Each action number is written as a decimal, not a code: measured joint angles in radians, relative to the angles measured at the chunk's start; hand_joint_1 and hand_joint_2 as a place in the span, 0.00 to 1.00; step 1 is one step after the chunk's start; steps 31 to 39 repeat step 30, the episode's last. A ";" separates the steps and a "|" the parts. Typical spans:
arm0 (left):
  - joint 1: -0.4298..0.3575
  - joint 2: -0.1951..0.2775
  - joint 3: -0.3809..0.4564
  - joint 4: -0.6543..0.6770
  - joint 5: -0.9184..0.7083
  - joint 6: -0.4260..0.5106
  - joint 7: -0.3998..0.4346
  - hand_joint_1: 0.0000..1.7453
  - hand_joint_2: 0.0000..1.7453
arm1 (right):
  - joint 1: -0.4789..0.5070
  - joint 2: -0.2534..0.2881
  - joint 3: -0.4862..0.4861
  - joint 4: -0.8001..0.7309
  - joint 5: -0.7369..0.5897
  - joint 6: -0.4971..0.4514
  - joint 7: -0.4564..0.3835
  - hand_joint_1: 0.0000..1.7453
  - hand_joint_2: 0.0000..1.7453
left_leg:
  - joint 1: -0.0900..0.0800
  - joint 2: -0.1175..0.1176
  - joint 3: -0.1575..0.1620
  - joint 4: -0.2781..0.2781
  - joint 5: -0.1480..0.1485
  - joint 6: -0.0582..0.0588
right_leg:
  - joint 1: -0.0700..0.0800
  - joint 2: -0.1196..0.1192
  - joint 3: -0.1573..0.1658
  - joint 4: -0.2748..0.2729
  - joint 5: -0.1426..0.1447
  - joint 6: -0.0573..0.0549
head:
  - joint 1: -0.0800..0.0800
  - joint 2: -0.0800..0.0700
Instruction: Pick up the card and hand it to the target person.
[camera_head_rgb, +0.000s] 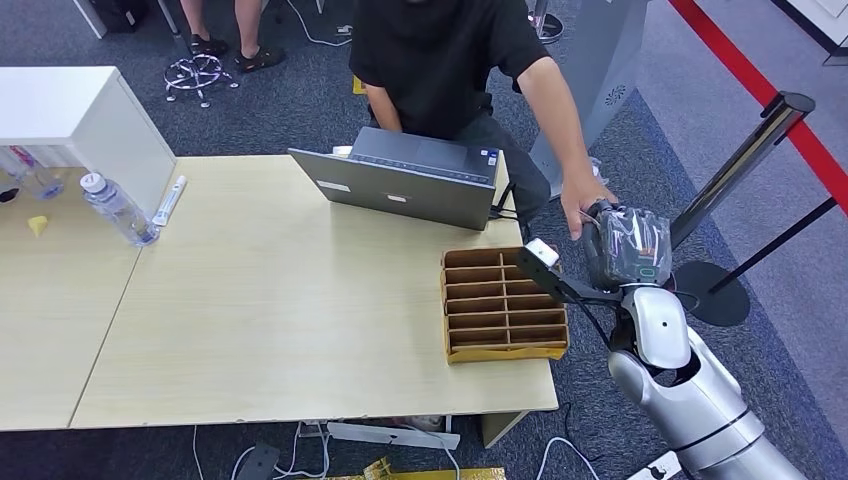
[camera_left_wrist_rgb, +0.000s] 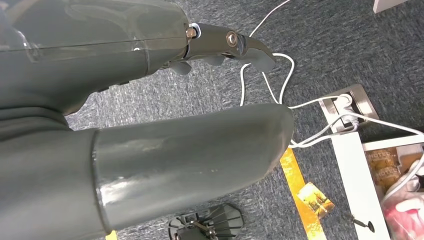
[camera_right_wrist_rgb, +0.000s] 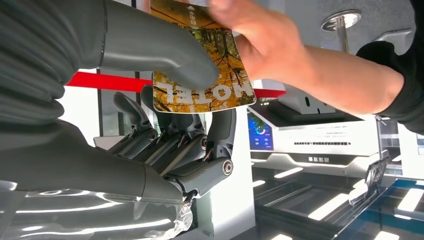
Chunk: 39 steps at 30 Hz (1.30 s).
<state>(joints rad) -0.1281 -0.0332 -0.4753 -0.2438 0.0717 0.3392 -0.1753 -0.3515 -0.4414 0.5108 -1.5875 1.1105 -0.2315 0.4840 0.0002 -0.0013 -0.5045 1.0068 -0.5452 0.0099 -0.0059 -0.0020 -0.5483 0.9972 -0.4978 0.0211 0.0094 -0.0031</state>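
Observation:
In the right wrist view, the card (camera_right_wrist_rgb: 210, 75) is orange and yellow with a forest picture and white letters. My right hand (camera_right_wrist_rgb: 165, 125) pinches it between the grey thumb and the dark fingers. A person's hand (camera_right_wrist_rgb: 260, 35) grips the card's other end. In the head view my right hand (camera_head_rgb: 625, 245) is raised off the table's right end, and the person's hand (camera_head_rgb: 583, 205) touches it from behind. The person (camera_head_rgb: 440, 60), in a black shirt, sits behind the table. My left hand (camera_left_wrist_rgb: 190, 140) hangs over the carpet, holding nothing, its fingers apart.
A brown cardboard box with dividers (camera_head_rgb: 505, 352) sits at the right end of the table (camera_head_rgb: 270, 300). A grey laptop (camera_head_rgb: 410, 180) lies at the far edge. A water bottle (camera_head_rgb: 118, 208) stands at the left. A silver stanchion post (camera_head_rgb: 745, 160) stands right of my arm.

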 joint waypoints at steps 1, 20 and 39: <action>0.000 0.000 0.000 0.000 0.001 0.001 0.001 0.00 0.00 | 0.000 0.000 0.000 0.001 0.000 0.000 0.000 0.79 1.00 | 0.000 0.000 0.000 0.000 0.000 0.000 | 0.000 0.000 0.000 0.000 0.000 0.000 | 0.000 0.000; -0.001 0.000 -0.009 0.000 0.010 0.009 0.037 0.00 0.00 | -0.005 0.002 0.001 0.018 -0.005 0.010 0.008 0.00 0.25 | 0.000 -0.001 0.000 0.000 0.000 0.000 | 0.000 0.000 0.000 0.000 0.000 0.000 | 0.000 0.000; -0.001 0.000 -0.018 0.000 0.026 0.016 0.033 0.00 0.00 | -0.004 0.004 0.001 0.025 -0.054 -0.036 0.022 0.00 1.00 | 0.000 -0.001 0.000 0.000 0.000 0.000 | 0.000 0.000 0.000 0.000 0.000 0.000 | 0.000 0.000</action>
